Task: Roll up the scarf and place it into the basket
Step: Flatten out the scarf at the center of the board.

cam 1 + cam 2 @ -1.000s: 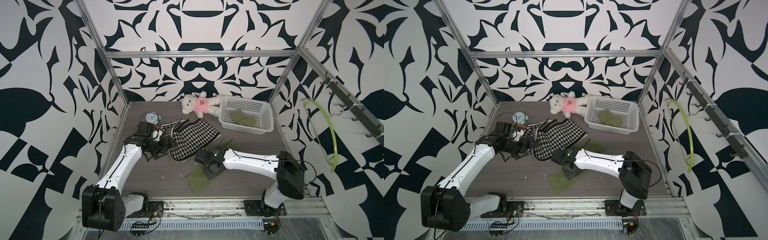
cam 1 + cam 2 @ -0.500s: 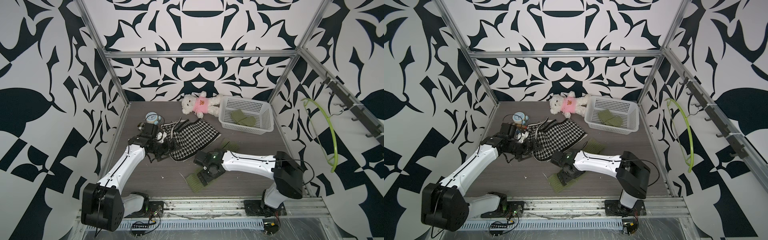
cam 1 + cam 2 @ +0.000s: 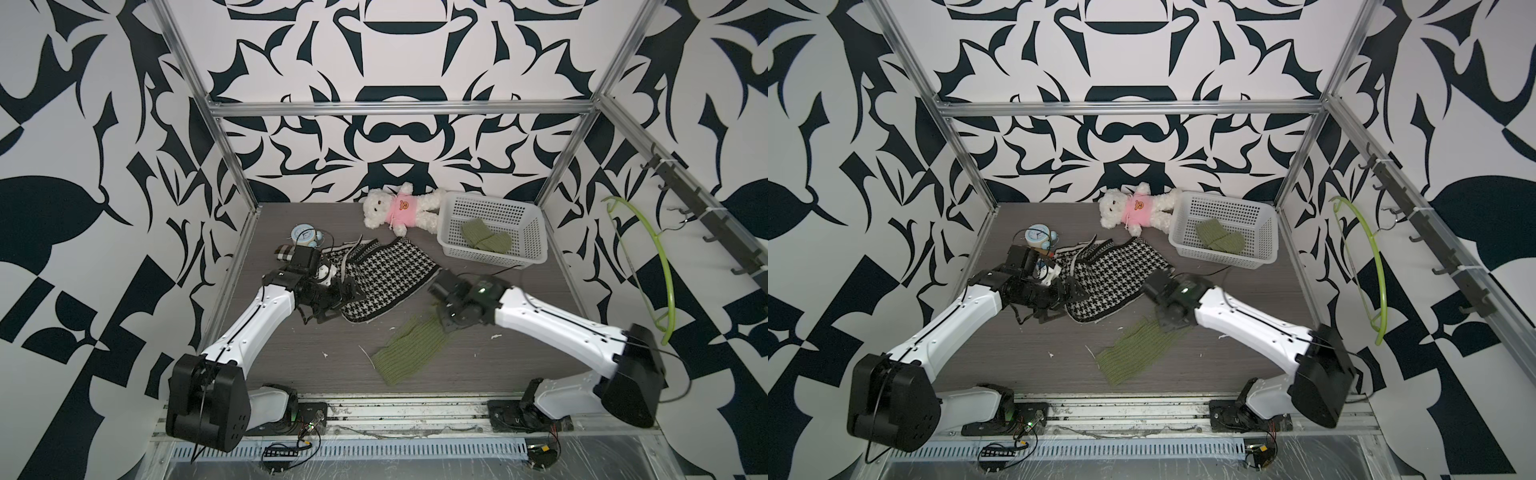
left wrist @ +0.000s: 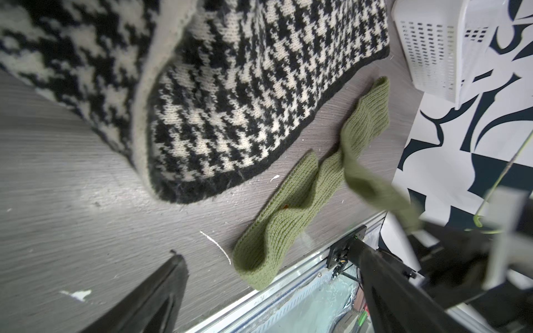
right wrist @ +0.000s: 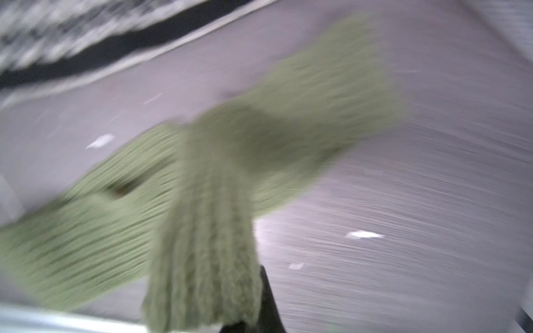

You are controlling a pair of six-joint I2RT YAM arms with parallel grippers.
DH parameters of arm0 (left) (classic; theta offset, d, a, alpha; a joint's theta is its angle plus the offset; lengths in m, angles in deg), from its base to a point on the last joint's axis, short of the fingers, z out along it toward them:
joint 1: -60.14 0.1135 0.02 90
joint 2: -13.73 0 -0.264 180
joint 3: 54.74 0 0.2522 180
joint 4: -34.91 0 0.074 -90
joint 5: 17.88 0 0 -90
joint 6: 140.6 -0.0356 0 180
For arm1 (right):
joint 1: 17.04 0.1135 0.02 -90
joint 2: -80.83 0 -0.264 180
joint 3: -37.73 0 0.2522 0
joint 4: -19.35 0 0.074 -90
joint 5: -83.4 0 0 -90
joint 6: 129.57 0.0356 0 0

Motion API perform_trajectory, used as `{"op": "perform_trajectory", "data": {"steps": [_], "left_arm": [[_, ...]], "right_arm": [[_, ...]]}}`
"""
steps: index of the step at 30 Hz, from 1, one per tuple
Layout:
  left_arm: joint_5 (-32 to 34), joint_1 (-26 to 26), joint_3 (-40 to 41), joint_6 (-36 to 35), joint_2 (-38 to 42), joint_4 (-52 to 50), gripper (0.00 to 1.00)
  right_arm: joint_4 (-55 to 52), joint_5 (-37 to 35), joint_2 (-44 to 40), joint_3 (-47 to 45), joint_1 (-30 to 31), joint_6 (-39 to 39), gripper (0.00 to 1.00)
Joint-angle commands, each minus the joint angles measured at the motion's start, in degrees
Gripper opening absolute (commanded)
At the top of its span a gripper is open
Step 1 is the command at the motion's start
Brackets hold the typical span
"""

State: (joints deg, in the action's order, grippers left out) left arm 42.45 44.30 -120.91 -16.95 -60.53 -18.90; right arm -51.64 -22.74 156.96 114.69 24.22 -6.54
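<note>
A green knitted scarf [image 3: 409, 353] [image 3: 1133, 351] lies stretched across the front middle of the table. One end rises off the surface into my right gripper [image 3: 444, 328] [image 3: 1167, 326], which is shut on it. The blurred right wrist view shows that end [image 5: 202, 201] hanging from the jaws. My left gripper [image 3: 345, 305] [image 3: 1069, 305] is open at the near corner of a houndstooth scarf [image 3: 386, 274] [image 4: 245, 86], holding nothing. The left wrist view shows the green scarf [image 4: 288, 207] ahead. The white basket [image 3: 486, 210] [image 3: 1225, 208] at the back right holds a green knitted bundle [image 3: 486, 237].
A white teddy bear [image 3: 399, 208] in a pink shirt lies left of the basket. An alarm clock [image 3: 305, 235] stands at the back left behind my left arm. A green hanger [image 3: 660, 266] hangs on the right wall. The metal rail [image 3: 374, 399] runs along the front edge.
The right gripper opened, then shut on the green scarf's end and lifted it back, folding it over the rest of the strip. The left arm barely moved.
</note>
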Motion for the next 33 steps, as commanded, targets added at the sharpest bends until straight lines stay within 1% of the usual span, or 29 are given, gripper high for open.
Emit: {"op": "perform_trajectory", "data": {"steps": [1,2,3,4,6,7,8,10,12,13,15,17,18,21,23,25,26,27,32,33], "left_arm": [[0.15,-0.86,-1.89,0.14,-1.12,0.62,0.99],[0.22,-1.03,-1.91,0.18,-1.17,0.6,0.99],[0.29,-1.19,-1.92,0.19,-1.15,0.52,0.99],[0.37,-1.28,-1.91,0.18,-1.01,0.44,0.99],[0.71,-1.31,-1.61,0.06,-0.85,0.47,0.99],[0.93,-1.3,-1.46,-0.04,-0.84,0.35,0.99],[1.09,-1.3,-1.47,-0.12,-1.01,0.35,0.99],[0.91,-1.36,-1.47,0.08,-1.54,0.62,0.99],[0.74,-1.32,-1.38,0.19,-1.9,1.1,0.99],[0.68,-1.32,-1.39,0.16,-2.13,1.12,0.99],[0.74,-1.3,-1.51,0.02,-2.38,1.15,0.99],[0.74,-1.35,-1.69,-0.17,-2.54,0.99,0.99],[0.83,-1.38,-1.74,-0.33,-2.56,0.88,0.99],[1.0,-1.3,-1.78,-0.76,-2.55,0.42,0.99],[1.09,-1.35,-1.5,-0.83,-2.38,0.32,0.99],[1.08,-1.36,-1.26,-0.87,-2.3,0.28,0.99],[1.1,-1.3,-1.21,-0.83,-2.35,0.27,0.99],[1.11,-1.32,-1.21,-0.87,-2.34,0.32,0.99],[1.06,-1.33,-1.21,-0.82,-2.69,0.55,0.99],[1.01,-1.33,-1.29,-0.8,-2.82,0.55,0.99]], "right_arm": [[-11.39,-14.65,-5.07,1.77,-13.8,-1.68,0.41],[-13.22,-17.91,-5.62,4.43,-14.31,-1.65,0.81],[-14.64,-17.44,-5.66,6.78,-14.27,-1.55,0.91],[-14.54,-15.55,-5.8,8.56,-13.21,-2.28,0.99],[-10.83,-11.65,-6.6,8.43,-6.26,-3.78,1.0],[-9.0,-7.55,-6.0,7.78,-3.06,-4.12,1.0],[-7.73,-3.21,-4.47,6.89,-0.44,-3.99,1.0],[-3.89,1.18,-1.05,4.83,6.71,-2.84,0.99],[1.45,7.56,3.18,2.98,13.19,-1.99,0.98],[3.89,9.13,5.68,2.51,16.29,-1.4,0.96],[7.6,12.2,10.2,2.32,20.45,-0.86,0.88],[10.1,13.86,14.25,3.07,23.32,-0.18,0.77],[11.03,14.9,16.16,3.37,24.29,-0.08,0.74],[12.98,17.42,20.28,3.57,25.88,0.14,0.64],[14.17,18.67,21.93,2.85,26.09,0.39,0.6],[14.62,18.87,23.43,2.03,26.16,0.84,0.56],[14.52,18.86,24.05,1.8,26.09,0.89,0.51],[14.52,18.94,24.68,1.43,26.15,0.97,0.46],[16.33,21.03,26.48,-0.6,26.13,0.98,0.15],[16.24,20.98,26.79,-0.67,26.11,1.05,0.04]]}}
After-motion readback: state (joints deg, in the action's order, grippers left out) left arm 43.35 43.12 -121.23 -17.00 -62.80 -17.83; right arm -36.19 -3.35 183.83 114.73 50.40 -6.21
